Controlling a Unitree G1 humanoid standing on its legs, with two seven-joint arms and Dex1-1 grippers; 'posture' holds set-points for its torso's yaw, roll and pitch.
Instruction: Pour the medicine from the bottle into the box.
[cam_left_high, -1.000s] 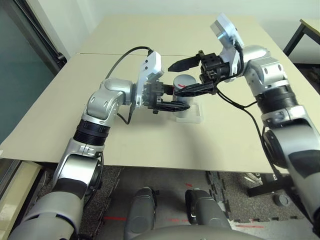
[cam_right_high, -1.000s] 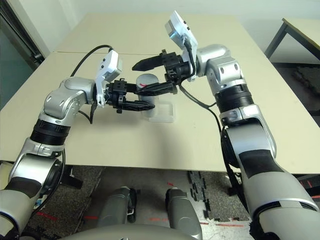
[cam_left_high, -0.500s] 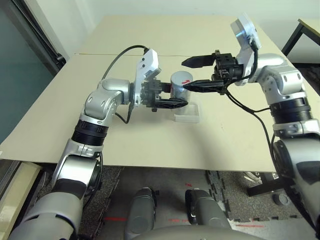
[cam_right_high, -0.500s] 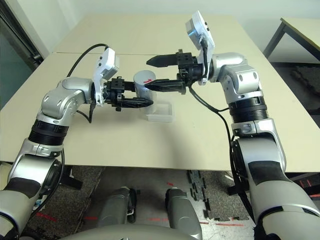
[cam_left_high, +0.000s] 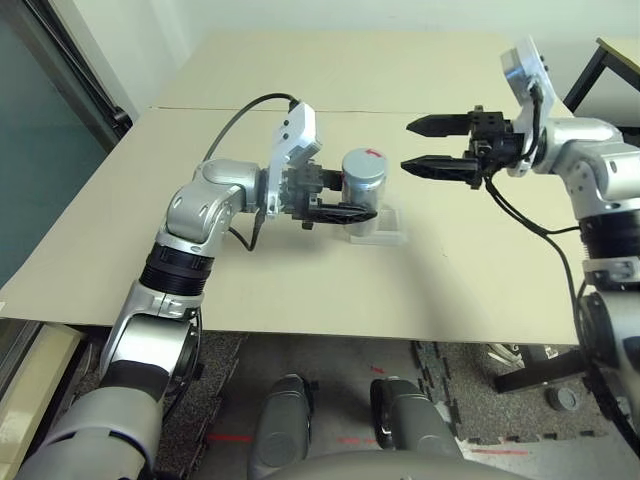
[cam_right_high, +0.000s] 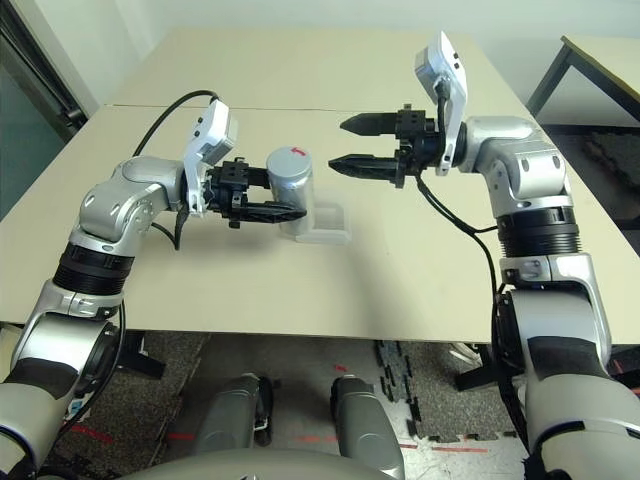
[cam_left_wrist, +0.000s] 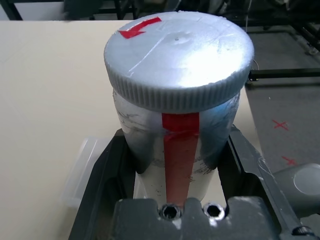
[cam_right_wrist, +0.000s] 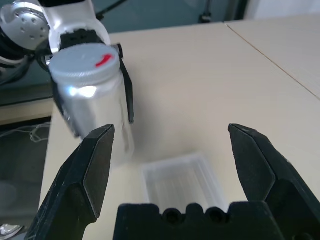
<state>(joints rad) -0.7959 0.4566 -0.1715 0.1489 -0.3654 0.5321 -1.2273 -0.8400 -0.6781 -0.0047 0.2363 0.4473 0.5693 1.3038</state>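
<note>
The table (cam_left_high: 300, 280) is a wide beige surface with a seam running across its far half. Both silver arms reach in over it from opposite sides.

The left gripper (cam_right_high: 262, 198) is held above the middle of the table, its two black fingers closed around the lower body of the bottle (cam_right_high: 291, 188). The bottle stands upright in that grasp, silvery-grey, with a ribbed grey cap still in place on top. A red arrow mark sits on the cap and a red strip runs down the side facing the left wrist. In the left wrist view the bottle (cam_left_wrist: 177, 100) is seated between the two fingers, one finger pressed against each side.

The right gripper (cam_right_high: 362, 143) hangs in the air to the right of the bottle, well apart from it, with nothing between its fingers. Its fingers are spread wide and point toward the bottle, one above the other in the head views.

The box (cam_left_high: 380, 226) lies flat on the table just beside and below the bottle, on the side toward the right arm. It is clear plastic with rounded corners. In the right wrist view the box (cam_right_wrist: 182, 177) shows between the right gripper's spread fingers.
</note>
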